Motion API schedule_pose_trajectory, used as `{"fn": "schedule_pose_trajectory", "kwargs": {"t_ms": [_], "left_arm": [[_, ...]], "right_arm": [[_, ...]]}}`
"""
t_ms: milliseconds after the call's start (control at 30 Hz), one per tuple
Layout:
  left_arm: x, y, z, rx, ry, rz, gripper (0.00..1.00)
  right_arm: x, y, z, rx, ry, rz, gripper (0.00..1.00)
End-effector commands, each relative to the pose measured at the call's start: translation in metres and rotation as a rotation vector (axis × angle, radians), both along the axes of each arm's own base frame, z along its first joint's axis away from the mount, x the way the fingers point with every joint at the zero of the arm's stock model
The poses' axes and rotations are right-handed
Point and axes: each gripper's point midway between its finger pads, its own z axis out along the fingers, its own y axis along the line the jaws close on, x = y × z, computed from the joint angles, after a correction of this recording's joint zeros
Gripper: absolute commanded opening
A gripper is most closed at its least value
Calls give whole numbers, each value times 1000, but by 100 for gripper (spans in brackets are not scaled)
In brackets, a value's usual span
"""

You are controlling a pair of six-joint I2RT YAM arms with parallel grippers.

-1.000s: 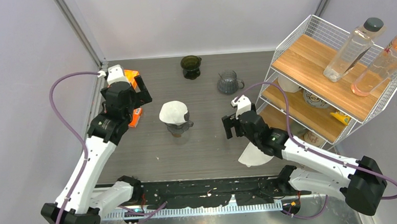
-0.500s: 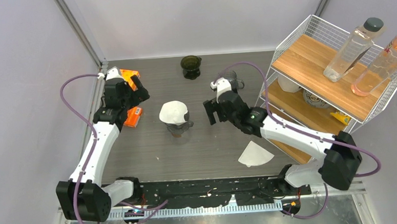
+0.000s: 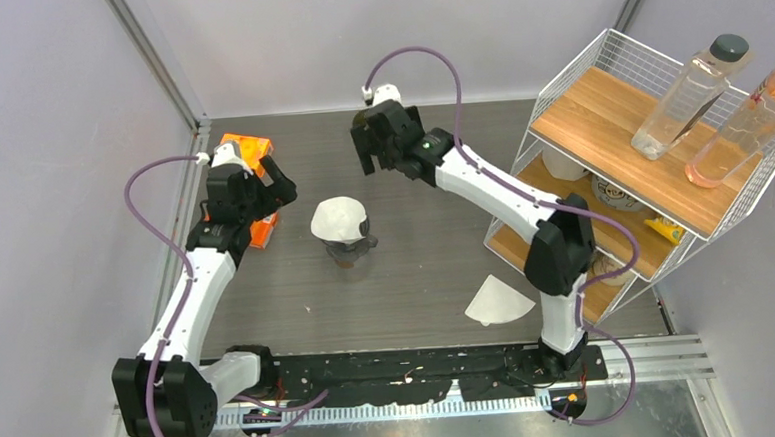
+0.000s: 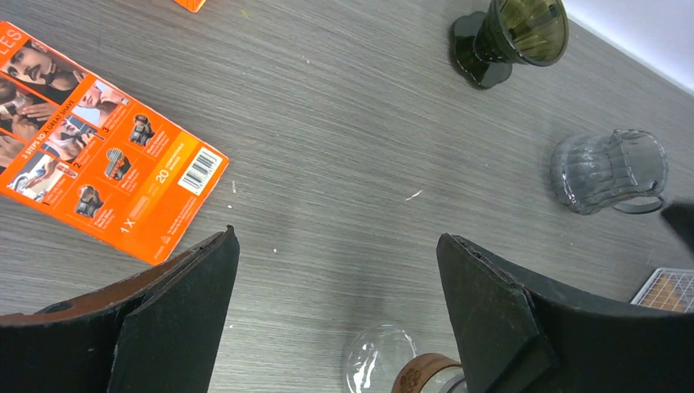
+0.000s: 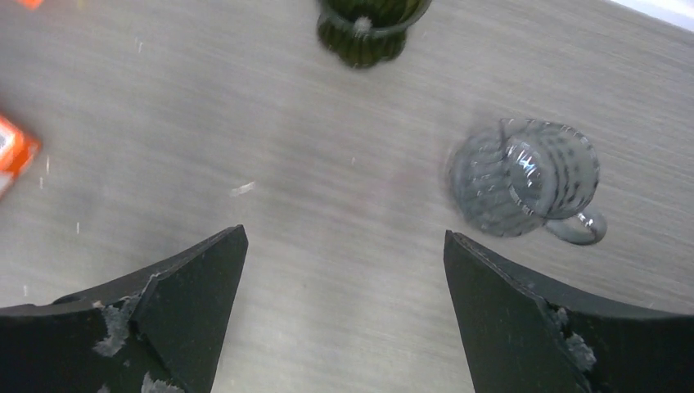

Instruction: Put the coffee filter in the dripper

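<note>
**Right arm now at the far edge, empty; one filter seated, one loose**

Nearest the bases, a loose filter (image 3: 498, 301) lies flat on the surface (image 3: 417, 277) at front right, with nothing touching it. A second ago the right arm overhung that spot; the paper now shows in full.

At centre, a second white filter (image 3: 336, 218) sits opened in the mouth of the centre dripper (image 3: 351, 248), which stands on a glass vessel with a wooden collar. Neither has shifted. The paper is plain white, and its rim rises above the holder and leans to the left.

The left fingers (image 4: 164, 327) are spread and hold nothing. They hover left of centre, just beside the orange packet (image 4: 106, 164), lower than before.

Farthest out, the right fingers (image 5: 164, 327) have swung across to the back. They are spread and empty, above the bare strip between the dark dripper (image 5: 372, 20) and the glass cup (image 5: 524, 176).

Judgement: the centre filter appears placed. The right arm's move points to the far ware rather than the loose filter. Whether the dark dripper is the intended one cannot be told.
</note>
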Motion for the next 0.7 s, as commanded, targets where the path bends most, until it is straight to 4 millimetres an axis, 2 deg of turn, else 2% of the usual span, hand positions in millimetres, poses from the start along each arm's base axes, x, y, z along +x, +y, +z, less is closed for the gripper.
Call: {"fn": "schedule_pose_trajectory", "kwargs": {"t_ms": [0,100,133,167,200,233,267,367,567,667], "left_arm": [[3,2,23,-1,-93,-4,100],[1,3,24,0,-99,-2,100],[0,3,24,1,-100,-4,100],[-1,3,24,-1,-102,-4,100],[-1,3,25,-2,-105,-5,99],[-1,3,26,0,-108,-4,100],[-2,3,26,-3,-108,-3,100],[-2,2,26,-7,-109,-8,100],[-2,0,27,-13,-116,-14,99],[-3,1,27,-12,-115,-12,100]], "right_arm": [[49,-10,49,163,-67,-202,99],[84,-6,38,217,-66,-285,95],[97,-9,22,223,-54,-326,93],[106,-7,33,259,-78,-341,92],[117,-7,19,269,-62,-363,91],[125,-5,27,305,-85,-366,90],[134,-6,19,317,-87,-379,89],[157,-2,20,391,-159,-400,87],[187,7,4,506,-222,-450,86],[196,13,-18,554,-212,-488,83]]}}
